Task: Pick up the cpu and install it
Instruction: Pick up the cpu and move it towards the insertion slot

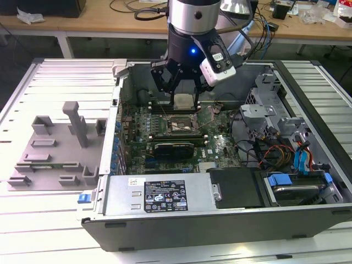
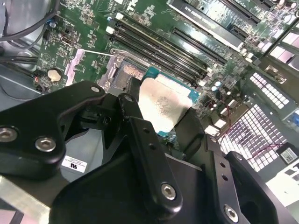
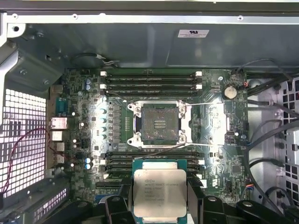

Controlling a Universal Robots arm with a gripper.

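Hovering near the open socket (image 3: 160,123) between memory slots (image 3: 149,80), the fingers (image 2: 145,140) clamp the cpu (image 3: 160,193).

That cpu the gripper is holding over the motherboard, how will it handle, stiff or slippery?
Probably stiff: the cpu is a flat, metal-topped square, held by its edges in the gripper. Likely light, since it looks thin. The narrow edge grip could slip, so jolts seem risky.

Cpu (image 3: 160,192) between jaws, near socket (image 3: 159,123)
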